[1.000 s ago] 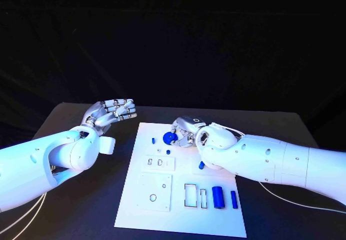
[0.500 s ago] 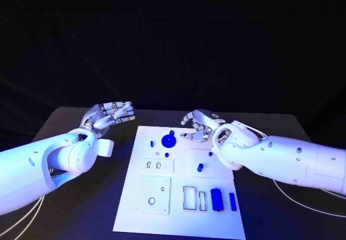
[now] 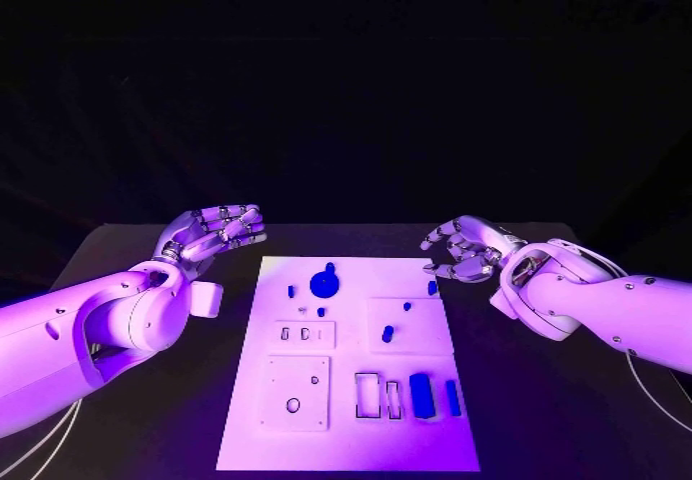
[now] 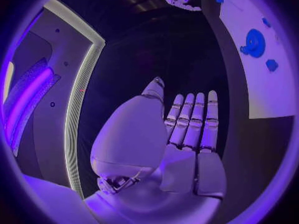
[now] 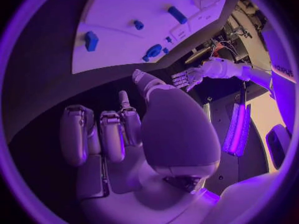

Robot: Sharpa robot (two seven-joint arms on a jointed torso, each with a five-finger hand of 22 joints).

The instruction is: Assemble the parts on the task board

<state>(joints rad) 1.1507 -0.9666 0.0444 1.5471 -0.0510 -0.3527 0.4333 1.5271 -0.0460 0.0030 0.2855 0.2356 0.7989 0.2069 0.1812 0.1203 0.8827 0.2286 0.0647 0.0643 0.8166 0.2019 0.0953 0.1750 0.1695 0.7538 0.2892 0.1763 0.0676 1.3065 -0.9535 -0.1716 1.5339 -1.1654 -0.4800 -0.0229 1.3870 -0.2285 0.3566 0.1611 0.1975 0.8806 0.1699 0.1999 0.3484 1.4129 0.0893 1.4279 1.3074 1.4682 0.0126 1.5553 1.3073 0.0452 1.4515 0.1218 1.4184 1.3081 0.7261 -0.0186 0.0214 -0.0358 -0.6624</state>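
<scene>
The white task board (image 3: 346, 440) lies in the middle of the black table. A round blue part (image 3: 326, 283) sits near its far edge, with small blue pieces (image 3: 387, 335) around it and two blue bars (image 3: 420, 394) near the front right. My left hand (image 3: 216, 233) hovers left of the board's far corner, fingers apart and empty. My right hand (image 3: 469, 250) hovers just off the far right corner, fingers loosely bent, holding nothing. The left wrist view shows the left hand (image 4: 181, 134) and the round part (image 4: 254, 42). The right wrist view shows the right hand (image 5: 118, 134) and the board (image 5: 124, 5).
White inset plates with slots (image 3: 300, 392) and a framed pocket (image 3: 368, 393) occupy the board's front half. Bare black table (image 3: 577, 420) lies on both sides of the board. My left hand (image 5: 187, 77) appears across the board in the right wrist view.
My right hand has let go of the round blue part and drawn back to the right, off the board. The part stays on the board. The left hand has barely moved.
</scene>
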